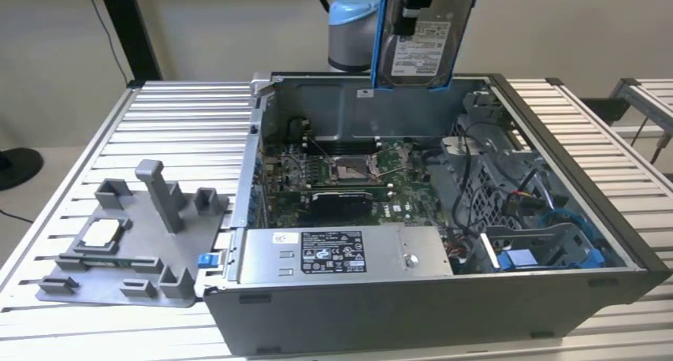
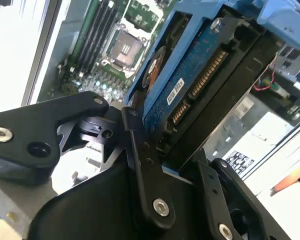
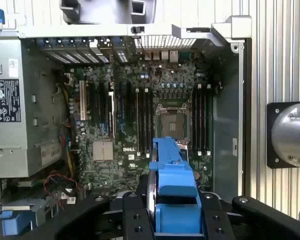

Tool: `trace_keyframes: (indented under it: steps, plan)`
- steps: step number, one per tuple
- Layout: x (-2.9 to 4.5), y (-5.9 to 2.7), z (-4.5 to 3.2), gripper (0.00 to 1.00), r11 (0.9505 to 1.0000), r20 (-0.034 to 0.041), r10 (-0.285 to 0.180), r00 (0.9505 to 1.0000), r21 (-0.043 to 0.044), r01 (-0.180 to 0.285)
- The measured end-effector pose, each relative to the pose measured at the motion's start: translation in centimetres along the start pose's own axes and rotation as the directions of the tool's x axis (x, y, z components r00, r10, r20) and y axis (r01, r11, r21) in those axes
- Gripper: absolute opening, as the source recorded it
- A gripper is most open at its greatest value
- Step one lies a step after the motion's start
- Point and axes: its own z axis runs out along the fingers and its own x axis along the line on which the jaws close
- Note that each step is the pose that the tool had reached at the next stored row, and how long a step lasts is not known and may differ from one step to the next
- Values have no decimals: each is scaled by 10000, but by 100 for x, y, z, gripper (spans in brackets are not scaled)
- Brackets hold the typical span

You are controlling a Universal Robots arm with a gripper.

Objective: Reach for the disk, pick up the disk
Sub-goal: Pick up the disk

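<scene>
My claw (image 2: 155, 165) is clenched on the disk (image 1: 421, 38), held upright in the air above the open computer case (image 1: 589, 243) at 12 o'clock. Below lies the motherboard (image 3: 140, 115); the grey fixture (image 1: 126, 243) sits on the tabletop (image 1: 189, 124) at 9 o'clock. The second wrist view shows the disk's connector side.

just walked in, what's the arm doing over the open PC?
The gripper is shut on the disk, a silver hard drive with blue rails, and holds it upright in the air above the rear of the open computer case. So the disk is already picked up and clear of the case. The motherboard lies exposed below, and a grey fixture sits on the table at the exterior view's left.
</scene>
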Motion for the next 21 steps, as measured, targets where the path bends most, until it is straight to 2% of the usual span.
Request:
trace_keyframes:
  steps: [11, 19, 21]
  plan:
    - [-24, -480, 40, 0, 10000, -3, 1, 10000, -10, -1]
    - [-37, -736, 43, 0, 10000, -3, 0, 10000, -10, 0]
    - [-40, -776, 43, 0, 10000, -3, 0, 10000, -10, 0]
